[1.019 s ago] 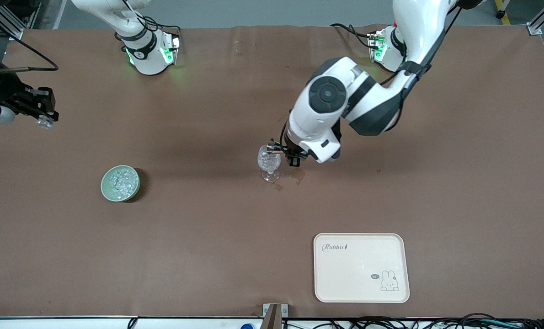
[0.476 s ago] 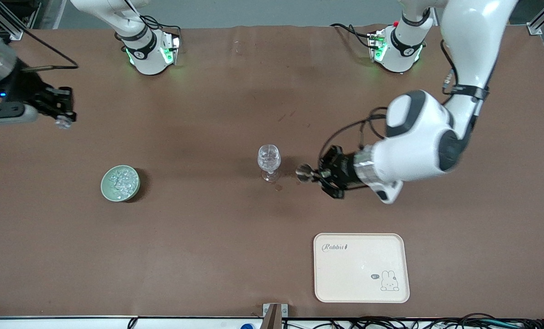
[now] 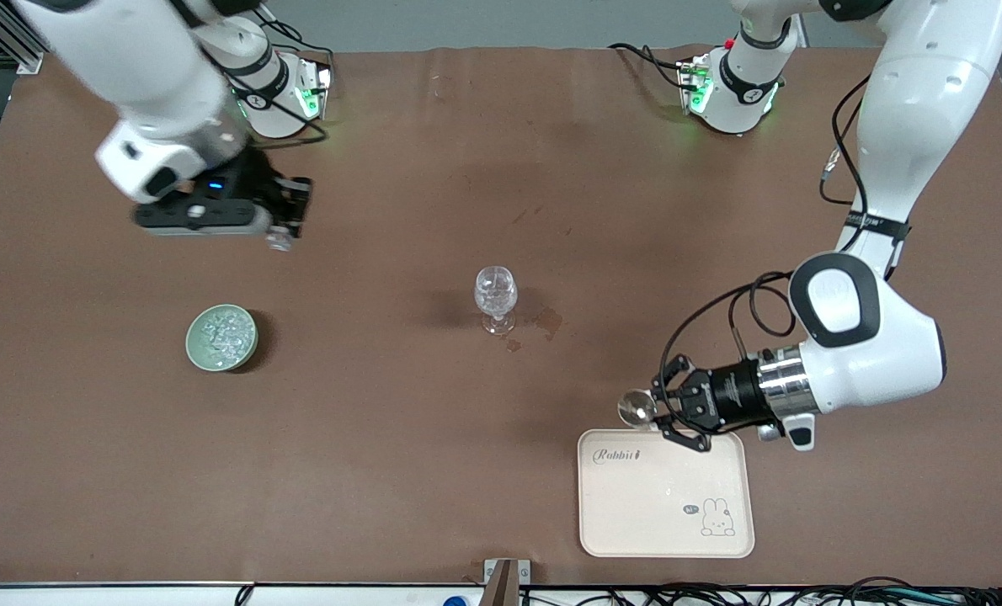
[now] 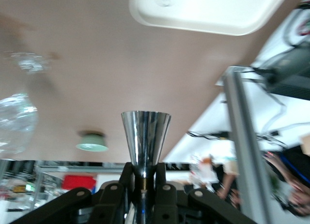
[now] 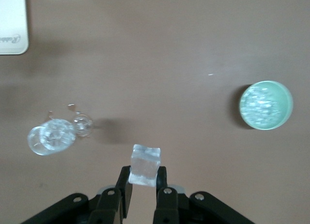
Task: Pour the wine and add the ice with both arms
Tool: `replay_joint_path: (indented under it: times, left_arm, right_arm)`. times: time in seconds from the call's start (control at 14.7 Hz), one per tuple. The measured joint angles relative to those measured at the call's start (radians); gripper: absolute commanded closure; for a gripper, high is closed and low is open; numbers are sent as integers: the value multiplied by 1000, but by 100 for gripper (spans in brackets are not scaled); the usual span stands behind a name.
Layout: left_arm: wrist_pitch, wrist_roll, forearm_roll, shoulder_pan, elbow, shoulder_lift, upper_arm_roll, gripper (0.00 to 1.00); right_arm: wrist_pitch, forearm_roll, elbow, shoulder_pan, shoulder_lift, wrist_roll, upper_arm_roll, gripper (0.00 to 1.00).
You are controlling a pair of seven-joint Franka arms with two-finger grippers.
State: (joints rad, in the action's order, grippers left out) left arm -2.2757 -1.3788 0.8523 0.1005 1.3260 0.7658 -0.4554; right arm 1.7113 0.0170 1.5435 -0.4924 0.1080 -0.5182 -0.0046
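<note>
Brown table (image 3: 434, 471): right gripper (image 5: 142, 184) clamps ice cube (image 5: 145, 165) for the glass (image 3: 495, 293); left gripper (image 3: 665, 410) grips, apparently, a steel cup (image 4: 145, 141) above tray (image 3: 602, 539).

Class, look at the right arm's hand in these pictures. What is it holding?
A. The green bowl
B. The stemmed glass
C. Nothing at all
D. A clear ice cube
D. In the right wrist view the right hand is shut on a clear ice cube, while the stemmed glass and the green bowl stand on the table apart from it.
</note>
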Motion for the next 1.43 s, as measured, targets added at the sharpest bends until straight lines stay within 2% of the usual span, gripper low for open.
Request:
replay_joint_path:
  times: [0.14, 0.27, 0.48, 0.75, 1.09, 1.43]
  left_arm:
    - [-53, 127, 88, 9, -32, 70, 1, 99]
    - [-99, 219, 117, 11, -71, 142, 1, 99]
    - [-141, 257, 127, 11, -147, 253, 1, 99]
    - [-152, 302, 196, 26, -178, 313, 1, 99]
    - [-155, 318, 217, 60, -179, 362, 2, 98]
    - [-153, 326, 311, 73, -176, 388, 2, 95]
  right_arm:
    - [55, 0, -2, -65, 62, -85, 0, 100]
    - [108, 0, -24, -121, 135, -153, 0, 100]
    - [128, -1, -120, -183, 260, -229, -1, 100]
    - [176, -1, -220, -223, 392, -272, -2, 100]
    - [215, -1, -241, -257, 464, -296, -3, 100]
    - [215, -1, -243, -287, 479, -297, -3, 100]
